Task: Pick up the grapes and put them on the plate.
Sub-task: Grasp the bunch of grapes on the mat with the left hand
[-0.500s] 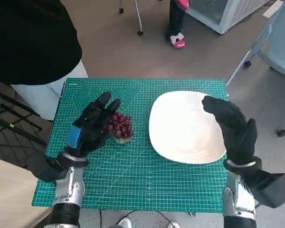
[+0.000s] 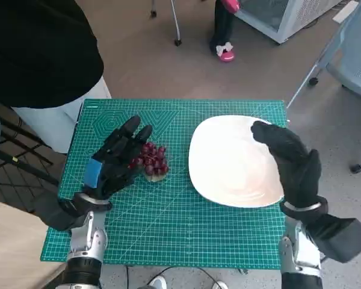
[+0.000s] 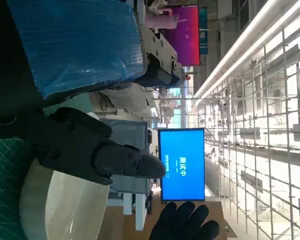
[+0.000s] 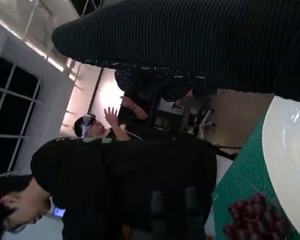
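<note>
I see the grapes well below my spread, empty left hand on its plate side, while my empty right hand hovers over the plate.

dark red grapes lie on the green mat just beside the white plate, a person behind.

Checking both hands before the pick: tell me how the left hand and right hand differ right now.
The left hand is black with blue tape on its back; the right hand wears a black knitted glove. The left hand hovers well above the grapes, fingers clear of the bunch; the right hand is over the plate, far from them. Neither plainly holds anything, and both are over the green mat.
</note>
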Robot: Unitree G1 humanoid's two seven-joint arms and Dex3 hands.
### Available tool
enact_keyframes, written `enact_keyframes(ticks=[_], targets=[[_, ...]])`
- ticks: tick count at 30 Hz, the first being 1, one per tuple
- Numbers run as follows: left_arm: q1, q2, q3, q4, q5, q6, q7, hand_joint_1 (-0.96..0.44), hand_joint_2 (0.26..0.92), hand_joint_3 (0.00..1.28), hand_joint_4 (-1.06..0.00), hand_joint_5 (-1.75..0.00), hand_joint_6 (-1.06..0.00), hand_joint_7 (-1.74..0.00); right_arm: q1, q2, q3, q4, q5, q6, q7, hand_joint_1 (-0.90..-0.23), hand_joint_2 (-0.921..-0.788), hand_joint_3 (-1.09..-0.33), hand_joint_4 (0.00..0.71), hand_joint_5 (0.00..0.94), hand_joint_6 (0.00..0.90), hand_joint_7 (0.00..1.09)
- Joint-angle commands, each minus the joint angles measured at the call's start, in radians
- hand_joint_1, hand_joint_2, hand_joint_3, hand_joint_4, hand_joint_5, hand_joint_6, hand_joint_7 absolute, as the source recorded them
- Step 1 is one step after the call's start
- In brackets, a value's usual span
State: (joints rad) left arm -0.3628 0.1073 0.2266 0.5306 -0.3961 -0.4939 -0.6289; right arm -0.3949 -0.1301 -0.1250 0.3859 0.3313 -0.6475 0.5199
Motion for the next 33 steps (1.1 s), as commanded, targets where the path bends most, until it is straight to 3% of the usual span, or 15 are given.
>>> enact_keyframes(ticks=[1,33], targets=[[-0.016,-0.001,-0.006,0.002,0.009,-0.011,0.006,-0.41,0.921,0.13,-0.41,0.00,-0.48,0.00,0.013,0.005,0.009,0.000,-0.015,0.013,-0.005,-0.646,-0.921,-0.839,0.380,0.003,0.150,0.15],[-0.011,0.030,-0.021,-0.026,0.037,-0.022,0.023,-0.43,0.921,0.13,-0.40,0.00,-0.48,0.00,0.013,0.008,0.012,-0.020,-0.003,0.045,-0.006,-0.641,-0.921,-0.856,0.370,0.000,0.126,0.18]])
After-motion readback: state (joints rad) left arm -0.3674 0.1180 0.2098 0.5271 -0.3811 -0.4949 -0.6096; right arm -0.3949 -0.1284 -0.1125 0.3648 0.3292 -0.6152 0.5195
